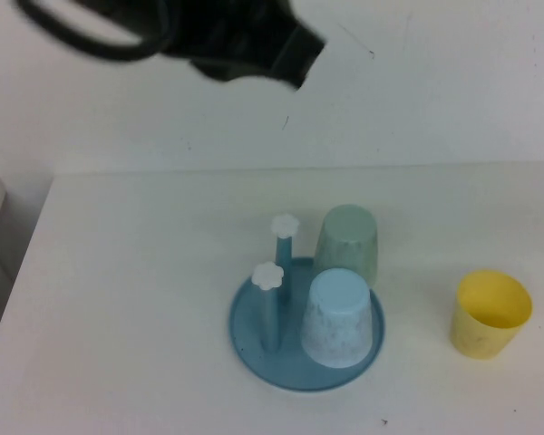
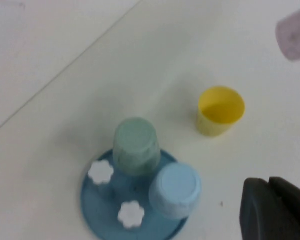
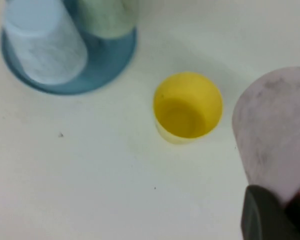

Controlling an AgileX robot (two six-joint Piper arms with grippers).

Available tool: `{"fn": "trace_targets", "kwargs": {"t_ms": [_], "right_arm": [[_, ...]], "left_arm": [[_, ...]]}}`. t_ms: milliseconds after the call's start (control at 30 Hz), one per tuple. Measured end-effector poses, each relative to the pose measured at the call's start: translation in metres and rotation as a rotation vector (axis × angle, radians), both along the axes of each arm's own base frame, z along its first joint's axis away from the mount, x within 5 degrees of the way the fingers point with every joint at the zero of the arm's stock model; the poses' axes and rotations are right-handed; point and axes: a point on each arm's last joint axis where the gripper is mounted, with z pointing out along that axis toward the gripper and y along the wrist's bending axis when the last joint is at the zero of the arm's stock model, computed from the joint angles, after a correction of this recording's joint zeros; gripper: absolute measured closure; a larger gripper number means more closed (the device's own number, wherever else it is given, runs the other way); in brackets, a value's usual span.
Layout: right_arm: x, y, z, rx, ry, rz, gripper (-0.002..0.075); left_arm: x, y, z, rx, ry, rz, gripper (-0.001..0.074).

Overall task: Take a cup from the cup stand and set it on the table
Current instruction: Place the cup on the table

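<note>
Cut-off grippers and a half-seen cup

The pink cup [image 3: 272,132] is running past the right wrist view's edge, a dark finger [image 3: 265,217] of the right gripper covering its lower part; the high view is missing both. The left gripper [image 2: 277,210] is showing only as a dark corner shape, its opening undecidable. A blurred arm [image 1: 177,36] is crossing the high view's top.

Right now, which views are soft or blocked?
High view: sharp on the table and its objects; a dark blurred arm part covers the top left. Left wrist view: the left gripper is a dark blur. Right wrist view: the pink cup, held by the right gripper, looms large and unfocused.
</note>
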Motion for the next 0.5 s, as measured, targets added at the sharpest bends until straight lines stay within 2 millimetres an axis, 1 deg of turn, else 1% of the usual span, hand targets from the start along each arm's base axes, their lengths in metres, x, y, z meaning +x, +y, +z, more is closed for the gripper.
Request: {"fn": "trace_targets", "kwargs": {"t_ms": [133, 267, 400, 500], "right_arm": [[0.049, -0.001, -0.018, -0.032, 0.126, 0.01, 0.0708], [0.087, 0.006, -0.034, -0.119, 0.174, 0.05, 0.0708], [0.124, 0.025, -0.051, -0.196, 0.201, 0.087, 0.0708], [0.147, 0.042, -0.061, -0.237, 0.212, 0.128, 0.0708]], "left_arm": [[-0.027, 0.026, -0.023, 0.084, 0.028, 0.024, 0.0735], [-0.054, 0.052, -0.049, 0.166, 0.044, 0.043, 0.0736], [-0.074, 0.075, -0.081, 0.252, 0.065, 0.075, 0.0736], [-0.088, 0.089, -0.104, 0.296, 0.096, 0.107, 0.0736]]}}
